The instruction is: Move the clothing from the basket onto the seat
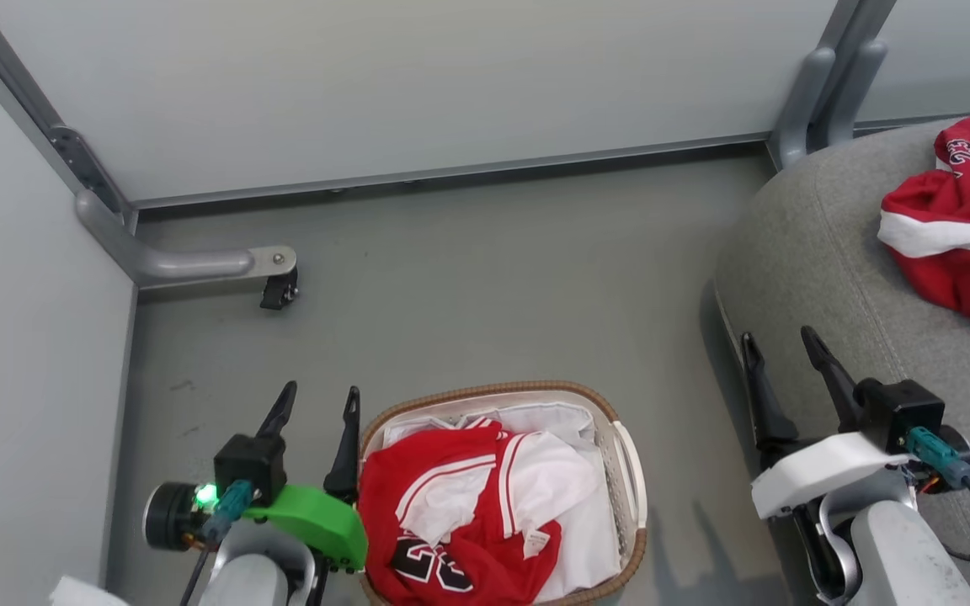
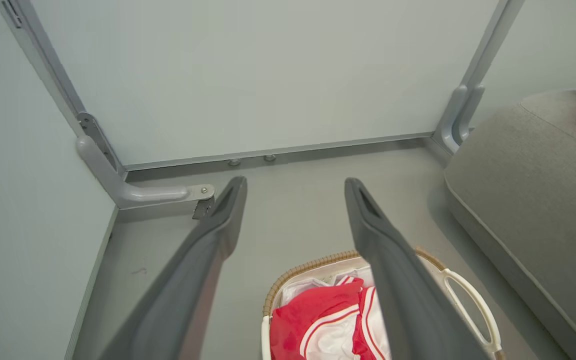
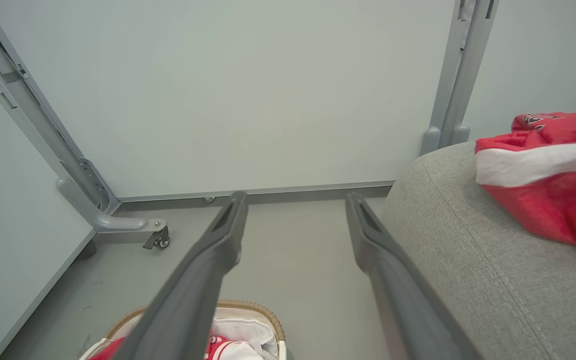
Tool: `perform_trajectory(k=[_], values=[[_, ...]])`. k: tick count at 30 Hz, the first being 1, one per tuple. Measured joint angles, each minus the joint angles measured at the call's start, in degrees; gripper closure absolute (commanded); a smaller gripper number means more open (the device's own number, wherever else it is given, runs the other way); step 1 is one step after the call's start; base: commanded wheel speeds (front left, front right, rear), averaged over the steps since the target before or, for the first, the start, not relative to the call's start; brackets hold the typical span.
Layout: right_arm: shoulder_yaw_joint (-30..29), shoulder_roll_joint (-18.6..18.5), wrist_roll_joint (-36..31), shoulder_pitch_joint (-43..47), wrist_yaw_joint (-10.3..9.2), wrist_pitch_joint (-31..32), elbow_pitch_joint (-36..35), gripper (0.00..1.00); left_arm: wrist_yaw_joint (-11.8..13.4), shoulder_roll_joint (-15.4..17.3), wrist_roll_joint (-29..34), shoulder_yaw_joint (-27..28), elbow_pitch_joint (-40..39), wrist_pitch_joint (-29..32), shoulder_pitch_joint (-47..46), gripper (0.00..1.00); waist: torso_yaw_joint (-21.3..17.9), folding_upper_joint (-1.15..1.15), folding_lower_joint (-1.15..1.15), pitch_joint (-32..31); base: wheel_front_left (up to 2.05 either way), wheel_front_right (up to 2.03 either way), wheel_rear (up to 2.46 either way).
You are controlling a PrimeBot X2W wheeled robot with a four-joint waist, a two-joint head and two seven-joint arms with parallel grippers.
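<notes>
The basket [image 1: 630,471] stands on the floor at the bottom centre of the head view, with red and white clothing [image 1: 460,513] heaped inside, a numbered piece at the front. Another red garment [image 1: 961,223] lies on the grey seat [image 1: 822,252] at the right. My left gripper [image 1: 321,397] is open just left of the basket rim [image 2: 308,265], holding nothing. My right gripper [image 1: 780,341] is open and empty over the seat's left edge [image 3: 418,190]. In the left wrist view the clothing [image 2: 318,320] shows between my fingers [image 2: 218,225].
Pale partition panels wall in the grey floor at the back and left. A metal foot with a castor [image 1: 279,290] juts from the left panel, and another panel leg [image 1: 813,93] stands by the seat's back corner. Open floor [image 1: 493,278] lies beyond the basket.
</notes>
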Motion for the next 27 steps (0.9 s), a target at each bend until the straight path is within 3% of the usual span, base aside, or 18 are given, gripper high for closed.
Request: perform_trajectory(k=[12,27], values=[[0.4,0.0,-1.0,-6.9,-0.01,0.0,-2.9,0.0,-1.0,-0.1,1.3,-9.3,15.7,0.0,-14.8,0.0,-2.9,0.0,0.0,10.4,0.0,0.0,0.0],[5.4,-0.1,1.4,-14.0,0.0,0.0,-5.6,0.0,-1.0,-0.2,4.4,-20.6,37.9,2.2,-27.5,0.0,-8.8,0.0,0.01,27.4,0.0,0.0,0.0]])
